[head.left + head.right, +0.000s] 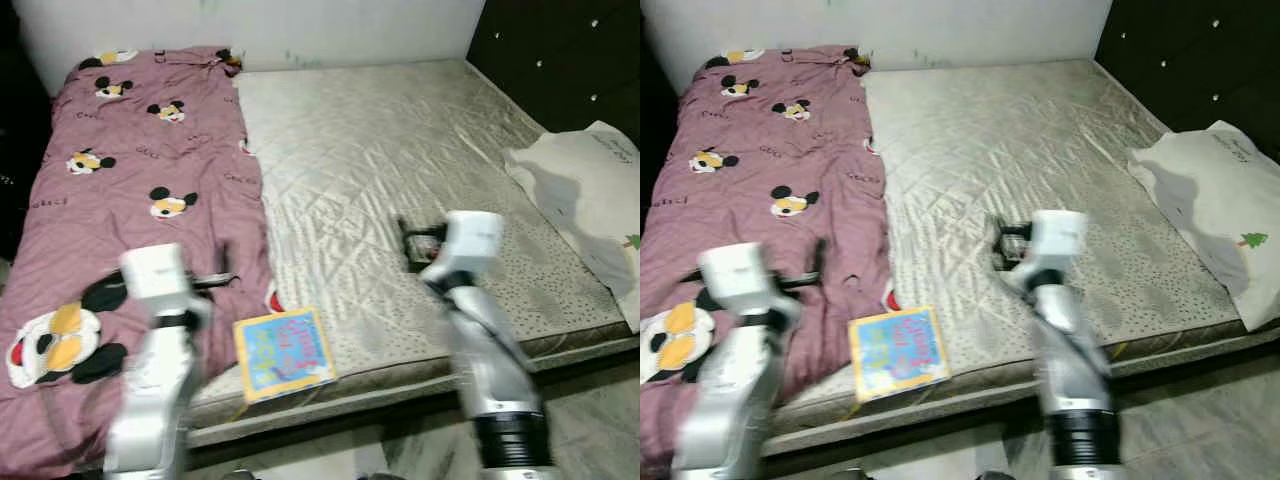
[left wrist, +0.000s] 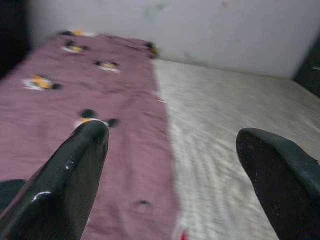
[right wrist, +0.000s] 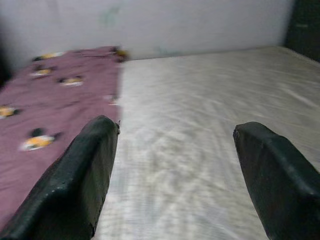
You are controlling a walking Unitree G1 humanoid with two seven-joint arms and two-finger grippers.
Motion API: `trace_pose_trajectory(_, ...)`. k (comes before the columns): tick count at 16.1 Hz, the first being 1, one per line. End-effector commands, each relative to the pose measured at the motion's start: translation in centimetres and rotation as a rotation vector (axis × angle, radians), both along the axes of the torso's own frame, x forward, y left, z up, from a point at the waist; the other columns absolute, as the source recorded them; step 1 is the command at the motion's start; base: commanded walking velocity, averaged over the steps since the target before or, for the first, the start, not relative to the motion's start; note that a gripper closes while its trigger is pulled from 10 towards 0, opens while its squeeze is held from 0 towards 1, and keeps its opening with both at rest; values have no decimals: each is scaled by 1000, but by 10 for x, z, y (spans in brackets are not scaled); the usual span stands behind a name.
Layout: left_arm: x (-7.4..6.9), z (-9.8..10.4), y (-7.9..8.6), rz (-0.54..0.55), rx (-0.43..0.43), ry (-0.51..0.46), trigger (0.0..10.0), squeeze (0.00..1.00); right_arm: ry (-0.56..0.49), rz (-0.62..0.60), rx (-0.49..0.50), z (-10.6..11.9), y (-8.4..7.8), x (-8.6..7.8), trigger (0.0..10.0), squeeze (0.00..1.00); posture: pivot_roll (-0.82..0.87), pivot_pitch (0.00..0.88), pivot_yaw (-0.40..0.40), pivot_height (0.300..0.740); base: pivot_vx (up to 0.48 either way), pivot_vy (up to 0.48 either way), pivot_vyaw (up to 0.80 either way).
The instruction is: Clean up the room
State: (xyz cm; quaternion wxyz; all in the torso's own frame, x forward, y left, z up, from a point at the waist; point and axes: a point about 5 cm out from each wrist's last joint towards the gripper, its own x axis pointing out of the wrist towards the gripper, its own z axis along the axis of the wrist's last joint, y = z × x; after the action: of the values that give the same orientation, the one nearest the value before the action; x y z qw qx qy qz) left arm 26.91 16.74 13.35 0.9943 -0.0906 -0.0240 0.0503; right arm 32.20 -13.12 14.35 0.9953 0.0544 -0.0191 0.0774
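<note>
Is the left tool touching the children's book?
Apart. The left eye view shows the left tool over the pink sheet, with sheet visible between it and the children's book at the mattress edge.

Mattress (image 1: pixel 400 160): quilted cloth, beige, faint sheen.
Blanket (image 1: pixel 130 190): soft matt cloth, mauve, cartoon-mouse print.
Pillow (image 1: pixel 590 190): white matt cloth, creased.
Book (image 1: pixel 284 352): glossy paper cover.
Headboard (image 1: pixel 560 50): dark, buttoned padding.
Left gripper fingers (image 2: pixel 75 170): black matt plastic, scuffed.
Arms (image 1: pixel 490 350): silver, smooth.
</note>
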Motion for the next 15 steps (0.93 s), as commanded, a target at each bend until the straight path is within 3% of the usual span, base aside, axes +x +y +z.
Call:
trace_pose_trajectory(1,1,0,-8,-23,-9,-4,10000,0,-3,-31,-15,1,-10,0,10000,0,7,105,-9,740,0,0,0)
trace_pose_trajectory(3,1,1,-8,-23,-7,-3,10000,0,-4,-25,-15,1,-10,1,10000,0,7,102,-8,740,0,0,656)
trace_pose_trajectory(4,2,-2,-9,-28,-40,15,10000,0,-5,-23,-13,1,-9,1,10000,0,8,97,-10,740,0,480,0)
trace_pose_trajectory(10,2,0,-10,-23,-18,-4,10000,0,-2,-24,-11,1,-10,1,10000,0,6,97,-10,740,0,476,0)
trace_pose_trajectory(15,2,1,-10,-24,-21,-12,10000,0,20,-33,-8,-3,-11,0,10000,0,2,107,-8,740,0,0,0)
